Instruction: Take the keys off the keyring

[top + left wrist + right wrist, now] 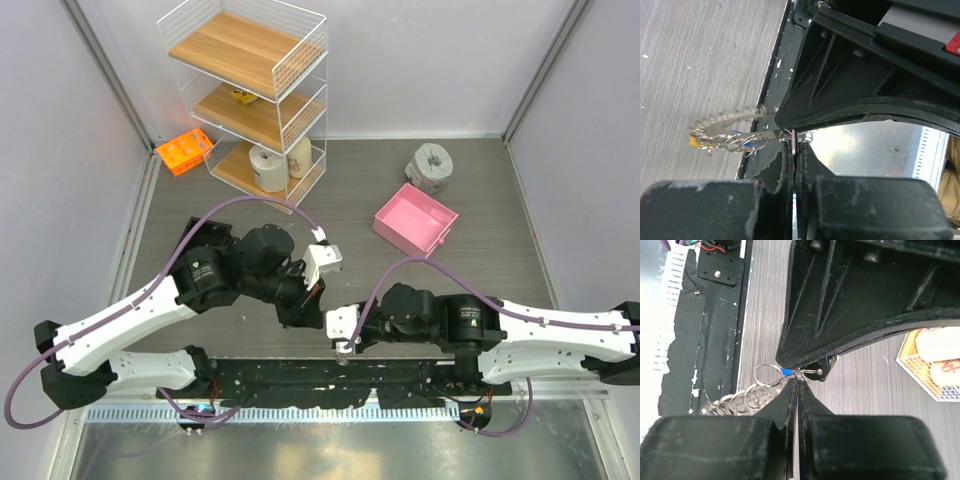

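**Desk:** How much room is there around the arms?

**Me:** I see both wrists crowded together high over the near edge of the table (480, 270), right by the black base plate (300, 380) the arms are bolted to. Beyond them the grey wood-grain top lies open through the middle. The wire rack (318, 40) stands at the far left with an orange holder (184, 151) just beside it. The pink box (415, 222) and a grey tape roll (431, 165) sit at the far right, well apart from my grippers. Pale walls close the table in on the left, the right and the far side.

**Desk:** And the tools?

**Me:** My left gripper (794, 146) has its jaws pressed together on small silvery rings at one end of the keyring (730, 116). The ring trails off sideways in the air, over the seam between the wood grain and the black plate. My right gripper (797, 382) is closed just as tight, pinching the keys (786, 371) at a blue-headed one, with a round black head just beside its tips (the two sets of fingers are very close, and each black housing fills much of the other's wrist view).

**Desk:** Where is the rest of the bunch?

**Me:** In the left wrist view a yellow head shows at the far end of the loop, with more little rings strung along it. I cannot tell whether any key is off the ring
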Robot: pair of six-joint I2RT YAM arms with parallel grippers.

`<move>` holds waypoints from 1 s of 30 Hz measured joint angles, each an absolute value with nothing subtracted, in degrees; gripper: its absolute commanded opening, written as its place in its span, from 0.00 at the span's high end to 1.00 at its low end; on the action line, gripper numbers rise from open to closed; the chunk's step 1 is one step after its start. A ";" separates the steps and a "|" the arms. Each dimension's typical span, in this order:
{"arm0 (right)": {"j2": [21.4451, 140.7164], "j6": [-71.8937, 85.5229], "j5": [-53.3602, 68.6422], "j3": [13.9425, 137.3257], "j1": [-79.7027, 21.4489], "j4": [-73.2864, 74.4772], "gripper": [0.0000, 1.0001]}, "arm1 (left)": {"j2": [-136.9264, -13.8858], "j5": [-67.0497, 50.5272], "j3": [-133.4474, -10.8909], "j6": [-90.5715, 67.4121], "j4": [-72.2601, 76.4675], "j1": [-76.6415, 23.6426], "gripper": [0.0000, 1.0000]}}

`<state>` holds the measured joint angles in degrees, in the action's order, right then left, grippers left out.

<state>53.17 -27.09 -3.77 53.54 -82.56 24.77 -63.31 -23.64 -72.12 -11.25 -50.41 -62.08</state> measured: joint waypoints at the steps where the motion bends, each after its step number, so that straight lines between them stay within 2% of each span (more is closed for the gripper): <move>1: 53.10 -27.42 -3.88 53.52 -82.67 24.67 0.95 | -63.44 -24.40 -72.12 -11.84 -50.33 -61.69 1.00; 15: 52.88 -37.87 -12.75 50.83 -88.62 21.98 0.95 | -67.55 -33.69 -72.64 -20.18 -51.81 -56.16 1.00; 16: 52.58 -39.38 -13.80 50.09 -89.27 20.80 0.91 | -67.55 -34.59 -72.47 -21.15 -51.79 -55.42 1.00; 17: 52.27 -40.62 -14.55 49.45 -89.73 19.77 0.81 | -67.53 -35.53 -72.20 -22.22 -51.68 -54.76 1.00; 19: 51.29 -42.94 -16.36 47.46 -90.96 17.23 0.74 | -67.51 -37.28 -71.53 -23.83 -51.16 -53.65 1.00; 25: 49.67 -44.56 -19.05 45.65 -92.23 15.55 0.72 | -66.78 -37.58 -69.58 -25.10 -49.04 -51.96 1.00; 30: 41.91 -42.48 -19.27 43.27 -92.53 12.27 0.70 | -64.23 -37.45 -69.14 -23.42 -47.94 -51.48 1.00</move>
